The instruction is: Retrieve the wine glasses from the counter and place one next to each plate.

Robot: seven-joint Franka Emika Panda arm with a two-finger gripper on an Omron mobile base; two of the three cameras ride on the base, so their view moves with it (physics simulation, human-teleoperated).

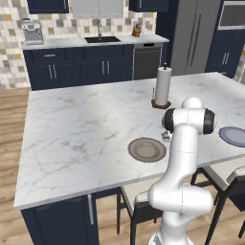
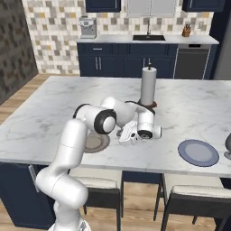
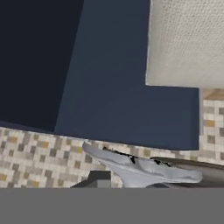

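Wine glass (image 3: 144, 170) lies between the end effector (image 2: 122, 134) fingers.

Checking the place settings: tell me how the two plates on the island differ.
The brownish plate has a tan-grey centre; the bluish plate is blue-grey. The brownish plate lies close to the arm's elbow, the bluish plate farther to the robot's right, near a glass at the picture's edge. Both are flat, round, rimmed and bare.

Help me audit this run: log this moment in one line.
gripper: low over marble island, beside brownish round plate | smoky-grey stemmed wine glass: in hand view, grip unclear | second glass: beside bluish round plate
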